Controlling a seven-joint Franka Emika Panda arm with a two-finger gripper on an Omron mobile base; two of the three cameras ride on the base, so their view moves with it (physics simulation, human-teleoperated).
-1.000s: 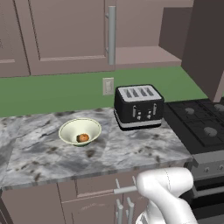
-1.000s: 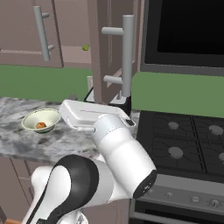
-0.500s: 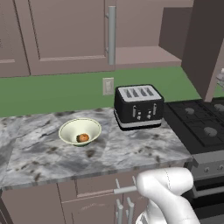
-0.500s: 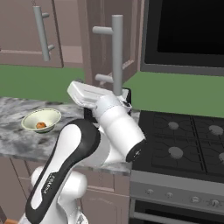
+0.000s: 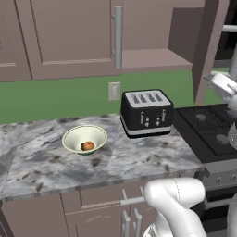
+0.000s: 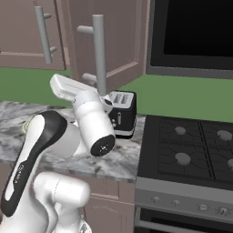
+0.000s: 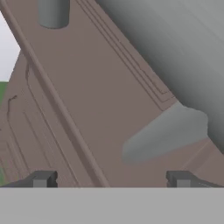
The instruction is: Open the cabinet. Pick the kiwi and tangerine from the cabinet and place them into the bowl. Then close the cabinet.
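Cabinet (image 5: 69, 41) right door swung out, gripper (image 7: 109, 179) jaws wide, seemingly just beside handle (image 7: 183, 48)

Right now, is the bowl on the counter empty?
No, the bowl on the counter has one small orange-brown fruit lying in its bottom, as the left base view shows.

The cabinet (image 5: 74, 37) is hanging above the marble tabletop (image 5: 115, 162), its left door shut and its right door (image 5: 210, 46) standing swung out. The bowl (image 5: 84, 139) is sitting left of a black toaster (image 5: 146, 112), holding an orange-brown fruit (image 5: 87, 146). A stove (image 5: 208, 134) is standing just right of the toaster.
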